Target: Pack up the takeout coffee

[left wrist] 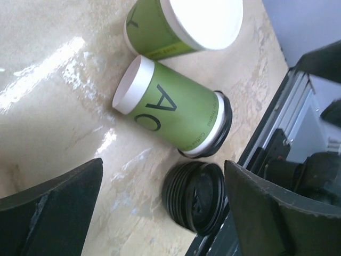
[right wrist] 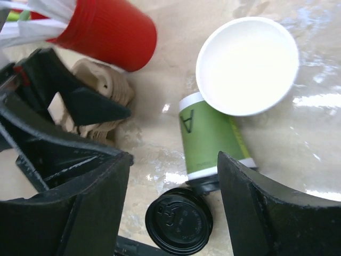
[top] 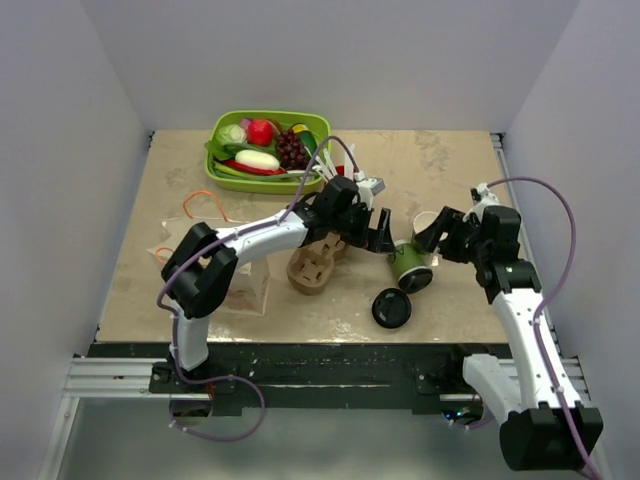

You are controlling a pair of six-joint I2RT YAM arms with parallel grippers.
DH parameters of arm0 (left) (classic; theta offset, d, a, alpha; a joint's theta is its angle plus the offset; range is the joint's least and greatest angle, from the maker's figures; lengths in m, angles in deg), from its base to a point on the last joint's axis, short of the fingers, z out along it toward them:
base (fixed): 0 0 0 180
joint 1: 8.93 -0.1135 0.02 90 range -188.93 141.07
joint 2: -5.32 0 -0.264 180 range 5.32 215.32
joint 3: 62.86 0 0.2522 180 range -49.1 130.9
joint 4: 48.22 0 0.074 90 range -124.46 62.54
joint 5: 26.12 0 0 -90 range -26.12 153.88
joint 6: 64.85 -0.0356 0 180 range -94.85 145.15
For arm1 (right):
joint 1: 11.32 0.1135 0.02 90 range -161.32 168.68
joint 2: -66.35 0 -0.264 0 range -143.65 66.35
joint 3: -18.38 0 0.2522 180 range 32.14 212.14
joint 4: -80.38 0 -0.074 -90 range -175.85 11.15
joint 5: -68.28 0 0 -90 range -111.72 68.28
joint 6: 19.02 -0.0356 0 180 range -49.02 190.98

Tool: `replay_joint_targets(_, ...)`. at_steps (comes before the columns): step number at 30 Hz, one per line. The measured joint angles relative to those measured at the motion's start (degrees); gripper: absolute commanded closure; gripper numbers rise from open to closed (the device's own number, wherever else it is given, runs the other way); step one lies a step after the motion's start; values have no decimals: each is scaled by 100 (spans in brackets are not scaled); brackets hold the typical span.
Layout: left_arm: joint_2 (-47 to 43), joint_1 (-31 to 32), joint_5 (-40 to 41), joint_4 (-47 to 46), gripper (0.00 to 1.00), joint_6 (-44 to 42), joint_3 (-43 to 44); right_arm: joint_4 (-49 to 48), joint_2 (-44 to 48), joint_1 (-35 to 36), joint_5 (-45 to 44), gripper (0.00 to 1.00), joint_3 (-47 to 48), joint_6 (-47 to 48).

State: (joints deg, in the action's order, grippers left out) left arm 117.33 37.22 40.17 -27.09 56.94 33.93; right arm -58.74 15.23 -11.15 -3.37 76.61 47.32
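From the top camera, you see the lidded green cup (top: pixel 410 266) lying on its side on the tabletop (top: pixel 450 170). It is just behind the loose black lid (top: pixel 391 308). An open cup (top: pixel 425 222) stands a bit farther back from that loose lid. The brown carrier (top: pixel 315 265) sits to the loose lid's left. Your left pincer (top: pixel 388 240) and right pincer (top: pixel 437 235) hang behind the loose lid, one on each side of the lying cup.

From the left wrist camera, your left pincer (left wrist: pixel 162 176) is spread wide and holds nothing. The loose black lid (left wrist: pixel 194 197) lies low in the gap between its two fingers. The lidded green cup (left wrist: pixel 170 109) lies just past it, with its lid end nearest the loose lid. The open cup (left wrist: pixel 181 26) is beyond that.

From the right wrist camera, your right pincer (right wrist: pixel 175 160) is also spread wide and empty. The loose black lid (right wrist: pixel 179 220) is close by, and the lidded green cup (right wrist: pixel 208 138) lies right beside it. The open cup (right wrist: pixel 248 64) touches the lying cup's far end. A red cup (right wrist: pixel 109 32) and the brown carrier (right wrist: pixel 104 88) sit farther off.
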Motion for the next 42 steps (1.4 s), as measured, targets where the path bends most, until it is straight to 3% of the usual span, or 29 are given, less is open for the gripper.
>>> replay_joint_targets(7, -1198, 0, 579, 118, 0, -396, -970, 839, 697, 319, -951, 31, -365, -616)
replay_joint_targets(14, -2232, -2, 962, 81, 0, -448, -1547, 1038, 730, 2129, -1600, 33, -922, -1829)
replay_joint_targets(20, -2605, -2, 1069, 17, 0, -415, -2020, 599, -76, 3018, -2457, 40, -933, -2527)
replay_joint_targets(34, -3178, -2, 1307, 243, 0, -369, -2481, 608, -706, 3198, -3738, 42, -782, -3075)
replay_joint_targets(42, -3217, -2, 1362, 321, 0, -376, -2481, 444, -1322, 3204, -4094, 62, -660, -3193)
